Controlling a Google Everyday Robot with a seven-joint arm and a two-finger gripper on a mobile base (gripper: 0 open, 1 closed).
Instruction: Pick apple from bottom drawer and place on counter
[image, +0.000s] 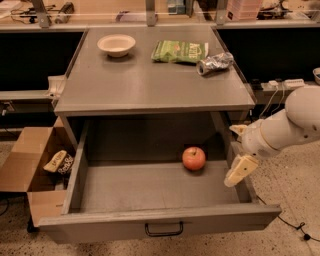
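A bowl (116, 45), bag (180, 51) and can (215, 64) are set on the grey counter (150, 90), up-left of the jaws. The gripper (237, 150) is held wide and empty at the right wall of the bottom drawer (160, 222). The round red-orange apple (193, 158) lies inside, left of it.

Hand (234, 155) hovers over bottom drawer (160, 222), near apple (193, 158).

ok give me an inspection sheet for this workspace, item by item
surface: grey counter, flat, front half bare
job's things: apple on the floor of the open bottom drawer, towards the back right
clutter: bowl, green snack bag and crushed can at the counter's back
grippers: gripper open, at the drawer's right wall, apart from the apple
cables: floor cable at right; power strip behind the arm
surroundings: cardboard box at left holding snack packs
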